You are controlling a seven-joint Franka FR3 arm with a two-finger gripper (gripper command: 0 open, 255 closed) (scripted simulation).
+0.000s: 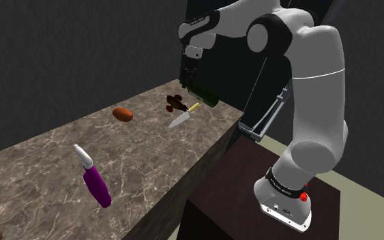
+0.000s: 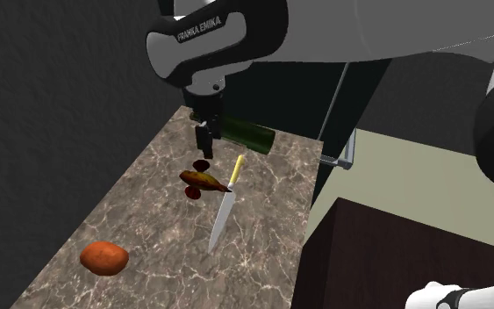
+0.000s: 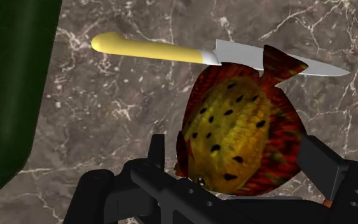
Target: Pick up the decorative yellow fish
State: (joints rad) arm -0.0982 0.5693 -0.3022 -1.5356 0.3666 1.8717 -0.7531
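Directly beneath your claw (image 2: 204, 139), its fingers spread wide, the yellow fish (image 2: 206, 181) lies flat on the table (image 2: 262, 255) beside the knife (image 2: 225, 211), long axis crossing the finger gap, so you descend straight.

A brown veined marble surface (image 1: 40, 170) carries a silver-bladed knife with a pale yellow handle (image 2: 225, 206), lying flat near a dark green bottle (image 2: 247, 133) on its side. Well apart lie a rounded orange-brown lump (image 2: 104, 257) and a purple bottle with a white nozzle (image 1: 96, 181).
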